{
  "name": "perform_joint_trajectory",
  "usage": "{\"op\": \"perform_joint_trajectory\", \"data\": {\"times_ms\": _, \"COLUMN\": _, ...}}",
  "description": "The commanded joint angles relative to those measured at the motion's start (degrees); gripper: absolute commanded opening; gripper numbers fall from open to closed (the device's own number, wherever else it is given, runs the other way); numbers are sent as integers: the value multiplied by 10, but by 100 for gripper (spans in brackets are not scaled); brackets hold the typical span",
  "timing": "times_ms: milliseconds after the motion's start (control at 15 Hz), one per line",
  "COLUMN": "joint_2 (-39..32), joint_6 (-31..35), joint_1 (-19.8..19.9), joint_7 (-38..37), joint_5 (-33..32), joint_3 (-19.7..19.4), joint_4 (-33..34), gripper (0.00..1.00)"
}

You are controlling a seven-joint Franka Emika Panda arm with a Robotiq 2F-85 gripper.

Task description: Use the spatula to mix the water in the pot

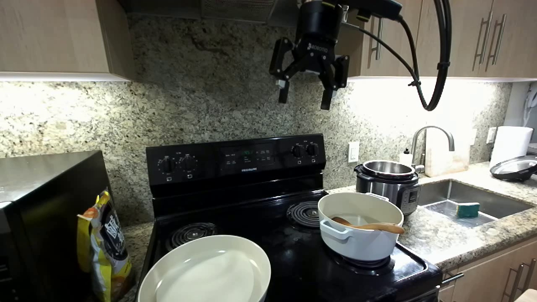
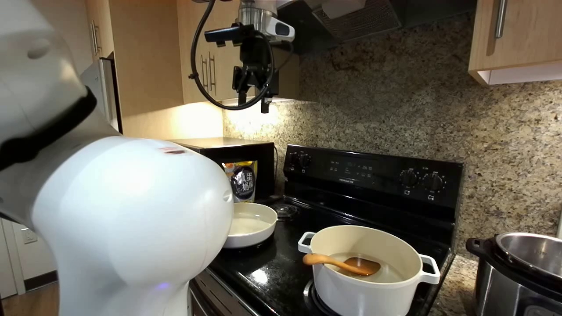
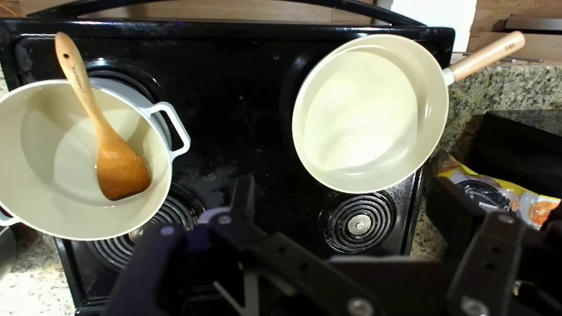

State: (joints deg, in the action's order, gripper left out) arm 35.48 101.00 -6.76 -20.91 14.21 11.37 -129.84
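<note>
Unclenched, the claw hung high above the stove in both exterior views, its two fingers standing well apart; at the six o'clock edge of the wrist view it was a dark, blurred mass, its tips hard to make out. A loop of cable crossed in front of it in an exterior view. The pot sat on the stove, toward five o'clock from the claw in an exterior view, while the wrist view cut off its nine o'clock side. The spatula lay tilted inside, blade down toward four o'clock in the wrist view and handle across the rim near twelve. Clear water showed faintly; how deep the blade reached could not be told. A white pan stood toward three o'clock from the pot in the wrist view and, in an exterior view, lay partly behind the robot's arm. At one o'clock from the pot in an exterior view, a steel cooker stood on the stone tabletop, partly covered by the pot. Near three o'clock in the wrist view, the claw hid portions of a printed bag.
</note>
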Motion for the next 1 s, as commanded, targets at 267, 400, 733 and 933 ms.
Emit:
{"op": "perform_joint_trajectory", "data": {"times_ms": 267, "joint_2": -7, "joint_6": -15, "joint_1": 29, "joint_7": 37, "joint_5": -39, "joint_3": -26, "joint_4": -22, "gripper": 100}}
{"op": "perform_joint_trajectory", "data": {"times_ms": 400, "joint_2": -12, "joint_6": -12, "joint_1": 41, "joint_7": 51, "joint_5": -62, "joint_3": -38, "joint_4": -36, "gripper": 100}}
{"op": "perform_joint_trajectory", "data": {"times_ms": 733, "joint_2": -40, "joint_6": -3, "joint_1": 84, "joint_7": 64, "joint_5": -130, "joint_3": -76, "joint_4": -54, "gripper": 100}}
{"op": "perform_joint_trajectory", "data": {"times_ms": 933, "joint_2": -41, "joint_6": -5, "joint_1": 87, "joint_7": 55, "joint_5": -112, "joint_3": -82, "joint_4": -53, "gripper": 100}}
